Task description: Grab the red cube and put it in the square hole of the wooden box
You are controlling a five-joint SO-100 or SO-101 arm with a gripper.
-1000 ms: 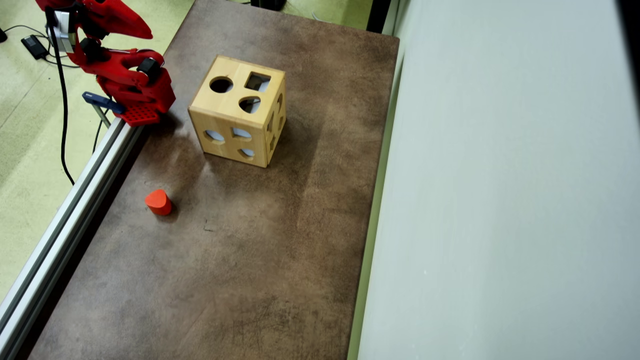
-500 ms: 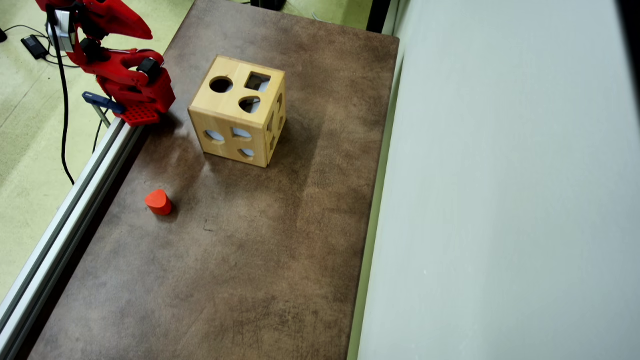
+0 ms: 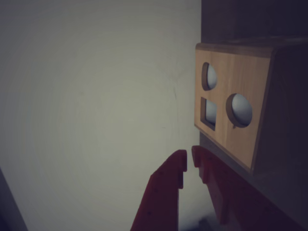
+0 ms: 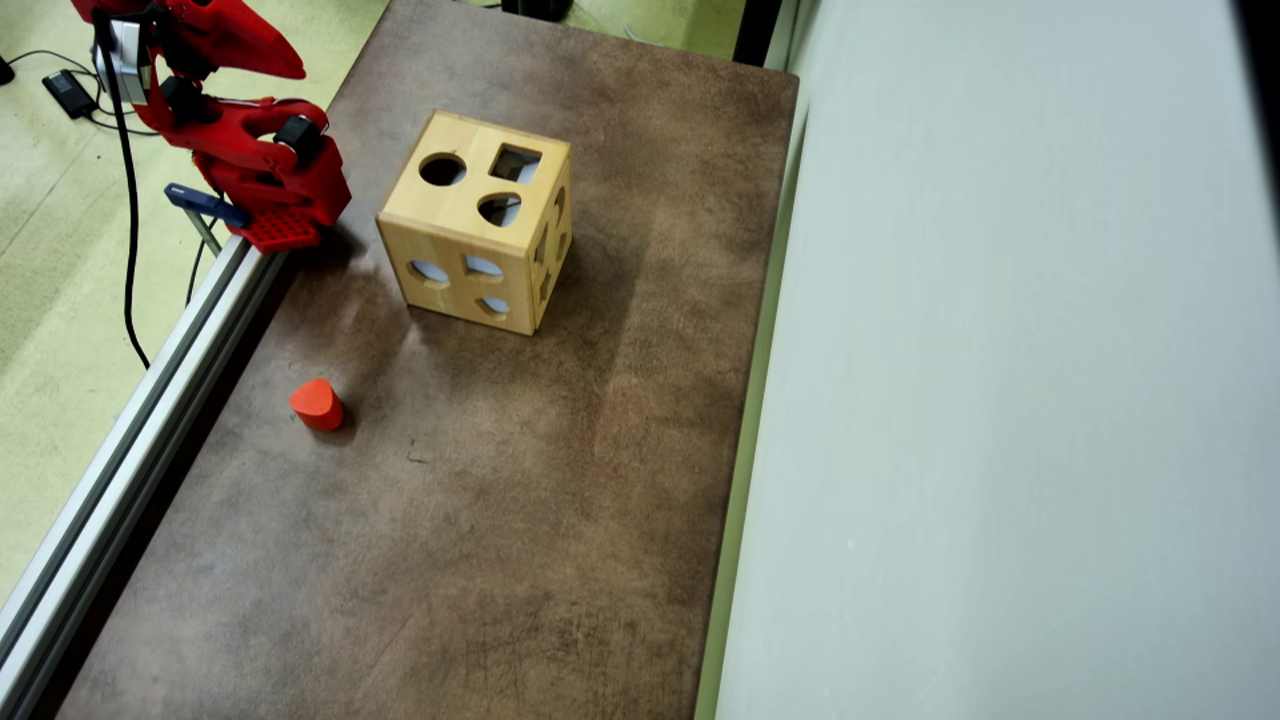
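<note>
Currently, the red two-finger pincer (image 3: 189,163) enters the wrist view from the bottom edge with its jaws nearly together, a thin gap between the tips, and nothing held between them. Its tips point toward a pale grey wall (image 3: 96,96), just beside the lower left corner of the large pale wooden box (image 3: 231,110).

In the overhead view, the wooden box (image 4: 478,225) stands on the mottled brown desk (image 4: 520,480), near the far end. Its top face carries three cut-outs: a round one, a teardrop-shaped one, and the dark square hole (image 4: 515,163) at the far right corner of that face. Further cut-outs open through the side faces.

The red arm (image 4: 250,150) is folded at the upper left, its base clamped at the desk's left edge next to an aluminium rail (image 4: 130,440).

No small red cube with flat square faces can be seen in either view. A small orange-red block with a rounded teardrop outline (image 4: 317,403) rests on the desk near the rail, well apart from the box.
</note>
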